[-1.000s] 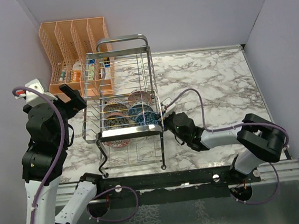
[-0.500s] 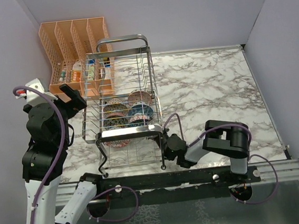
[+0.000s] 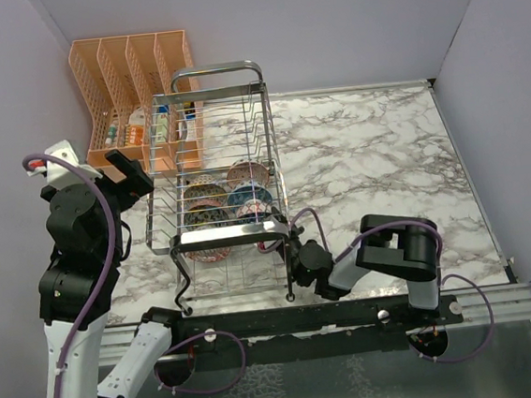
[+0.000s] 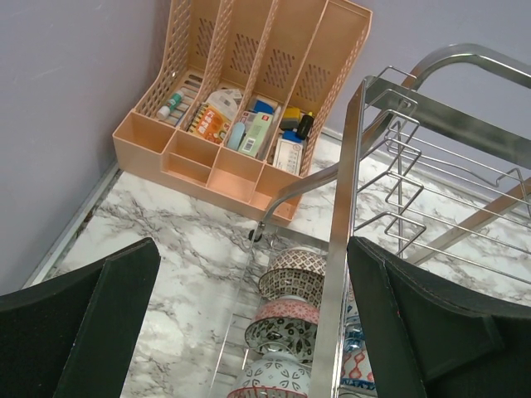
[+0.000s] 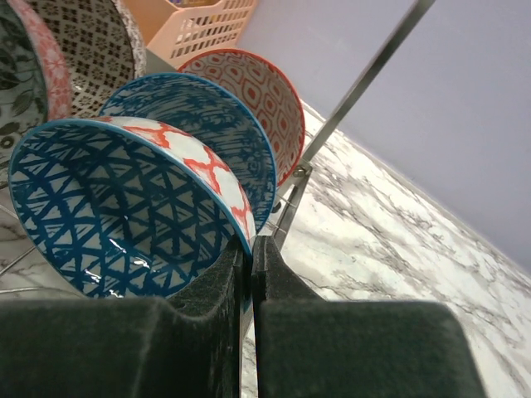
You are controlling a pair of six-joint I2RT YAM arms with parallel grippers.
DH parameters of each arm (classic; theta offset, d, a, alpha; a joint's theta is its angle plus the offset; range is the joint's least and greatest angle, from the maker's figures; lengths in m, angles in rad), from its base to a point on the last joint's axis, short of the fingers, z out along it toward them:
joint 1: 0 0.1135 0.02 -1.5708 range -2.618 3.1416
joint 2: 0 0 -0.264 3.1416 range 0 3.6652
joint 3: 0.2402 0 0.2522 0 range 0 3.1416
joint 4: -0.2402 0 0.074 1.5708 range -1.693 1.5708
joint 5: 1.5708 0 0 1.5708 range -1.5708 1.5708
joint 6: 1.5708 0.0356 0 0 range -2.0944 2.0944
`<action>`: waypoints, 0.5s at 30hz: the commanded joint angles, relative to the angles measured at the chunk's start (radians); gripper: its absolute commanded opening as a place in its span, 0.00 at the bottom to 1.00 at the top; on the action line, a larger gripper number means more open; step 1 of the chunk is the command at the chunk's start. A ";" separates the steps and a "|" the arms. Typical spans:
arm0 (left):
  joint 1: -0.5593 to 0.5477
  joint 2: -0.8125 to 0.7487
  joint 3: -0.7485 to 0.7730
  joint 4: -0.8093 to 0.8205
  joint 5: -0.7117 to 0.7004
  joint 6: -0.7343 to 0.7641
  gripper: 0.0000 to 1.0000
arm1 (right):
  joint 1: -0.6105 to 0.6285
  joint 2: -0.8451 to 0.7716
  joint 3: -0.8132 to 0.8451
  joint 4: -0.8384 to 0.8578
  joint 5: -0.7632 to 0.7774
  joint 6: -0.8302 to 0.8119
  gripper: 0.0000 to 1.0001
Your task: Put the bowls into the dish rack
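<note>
Closing stage of loading the chrome wire dish rack (image 3: 216,70), seen from above and from both wrists. 6 patterned bowls (image 3: 250,200) can be counted, all standing on edge between the rack's wires. One is still held by the right arm, so the loading step appears very nearly complete.

The right end effector (image 5: 250,253) sits low at the rack's near right corner. Its fingers are pressed together to a hairline slit, with a bowl's rim pinched between them. The rim of the nearest bowl, the blue triangle-patterned bowl (image 5: 108,199), is held right at their tips. Behind it lean a second blue bowl (image 5: 216,124) and a red-patterned bowl (image 5: 257,91).

The left end effector (image 4: 253,245) hangs above the desk (image 3: 374,151) at the rack's left side. Its fingers are spread wide and empty, with the orange slotted organizer (image 4: 249,157) beyond.

The next move probably calls for opening the right fingers and drawing the right arm back and clear without nudging that front bowl or catching a rack wire.
</note>
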 commanded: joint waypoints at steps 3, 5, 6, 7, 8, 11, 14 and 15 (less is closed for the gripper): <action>-0.005 -0.018 -0.004 0.023 -0.013 0.008 0.99 | 0.005 -0.057 -0.037 0.103 -0.075 0.070 0.04; -0.004 -0.020 -0.006 0.024 -0.012 0.009 0.99 | 0.005 -0.064 -0.039 0.082 -0.075 0.080 0.16; -0.005 -0.020 -0.007 0.026 -0.011 0.011 0.99 | 0.005 -0.066 -0.039 0.076 -0.073 0.080 0.23; -0.004 -0.021 -0.009 0.027 -0.010 0.011 0.99 | 0.005 -0.066 -0.040 0.077 -0.069 0.082 0.29; -0.004 -0.022 -0.011 0.028 -0.008 0.013 0.99 | 0.005 -0.067 -0.042 0.080 -0.063 0.084 0.35; -0.004 -0.023 -0.012 0.027 -0.010 0.012 0.99 | 0.005 -0.069 -0.037 0.097 -0.055 0.084 0.51; -0.005 -0.023 -0.006 0.022 -0.010 0.013 0.99 | 0.004 -0.079 -0.029 0.077 -0.064 0.092 0.58; -0.005 -0.024 -0.004 0.022 -0.011 0.014 0.99 | 0.004 -0.086 -0.027 0.053 -0.075 0.104 0.60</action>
